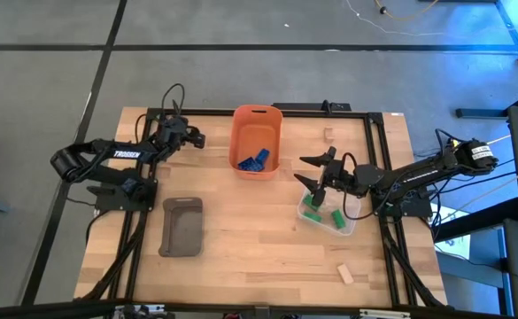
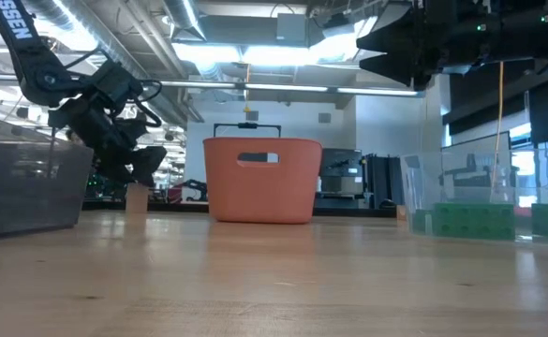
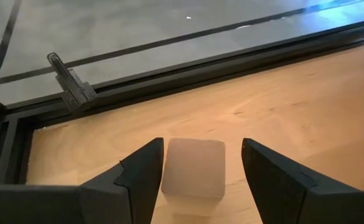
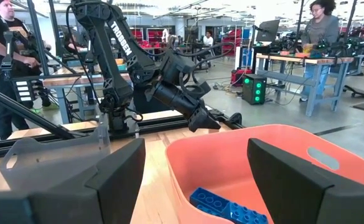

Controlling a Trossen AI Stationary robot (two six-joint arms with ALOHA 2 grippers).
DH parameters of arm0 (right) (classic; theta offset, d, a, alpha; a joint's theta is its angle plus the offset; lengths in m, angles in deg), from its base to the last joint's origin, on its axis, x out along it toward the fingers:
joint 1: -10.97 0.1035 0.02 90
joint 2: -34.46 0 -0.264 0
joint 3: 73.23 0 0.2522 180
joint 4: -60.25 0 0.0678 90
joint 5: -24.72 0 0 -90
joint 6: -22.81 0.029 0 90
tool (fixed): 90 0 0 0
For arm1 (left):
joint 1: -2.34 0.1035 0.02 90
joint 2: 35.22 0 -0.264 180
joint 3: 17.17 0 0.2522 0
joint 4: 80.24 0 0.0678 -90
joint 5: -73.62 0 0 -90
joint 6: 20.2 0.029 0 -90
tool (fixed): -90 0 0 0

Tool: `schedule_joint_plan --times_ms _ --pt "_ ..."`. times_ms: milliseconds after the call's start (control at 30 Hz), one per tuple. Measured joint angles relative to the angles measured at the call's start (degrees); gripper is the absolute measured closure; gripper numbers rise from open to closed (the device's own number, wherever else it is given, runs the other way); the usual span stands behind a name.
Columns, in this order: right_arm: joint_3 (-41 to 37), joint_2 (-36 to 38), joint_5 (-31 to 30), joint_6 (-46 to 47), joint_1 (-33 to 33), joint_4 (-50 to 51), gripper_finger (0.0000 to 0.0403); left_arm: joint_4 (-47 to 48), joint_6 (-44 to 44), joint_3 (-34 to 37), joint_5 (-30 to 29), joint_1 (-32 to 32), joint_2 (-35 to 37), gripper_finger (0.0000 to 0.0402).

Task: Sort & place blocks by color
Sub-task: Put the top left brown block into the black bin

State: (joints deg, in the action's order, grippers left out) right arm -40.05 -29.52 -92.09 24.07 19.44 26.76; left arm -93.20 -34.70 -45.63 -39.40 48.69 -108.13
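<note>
Pale wood tabletop, upper left of the high view: my left gripper [image 3: 197,171] straddles a tan block [image 3: 194,168], fingers apart. Light, rigid, square-sided; I would pinch its flat flanks.

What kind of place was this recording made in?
Most likely a robotics lab or workshop. Beyond the wooden table the right wrist view shows workbenches loaded with equipment and people standing at them; the low view shows exposed ceiling ducts. The left claw straddles a tan block.
</note>
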Motion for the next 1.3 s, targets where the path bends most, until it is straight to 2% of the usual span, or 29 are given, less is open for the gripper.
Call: schedule_joint_plan --times_ms 167,600,933,1300 --pt "0.0 0.0 0.0 0.1 0.0 0.0 0.0118 0.1 0.1 0.0 0.2 0.0 0.4 0.0192" --pt "0.0 0.0 0.0 0.2 0.0 1.6 0.0118 0.8 2.5 0.0 0.3 0.0 8.3 0.0192" --pt "0.0 0.0 0.0 0.2 0.0 1.6 0.0118 2.1 3.1 0.0 1.1 0.0 8.9 0.0191" --pt "0.0 0.0 0.0 0.1 0.0 1.7 0.0118 2.3 2.9 0.0 0.5 0.0 8.9 0.0128"
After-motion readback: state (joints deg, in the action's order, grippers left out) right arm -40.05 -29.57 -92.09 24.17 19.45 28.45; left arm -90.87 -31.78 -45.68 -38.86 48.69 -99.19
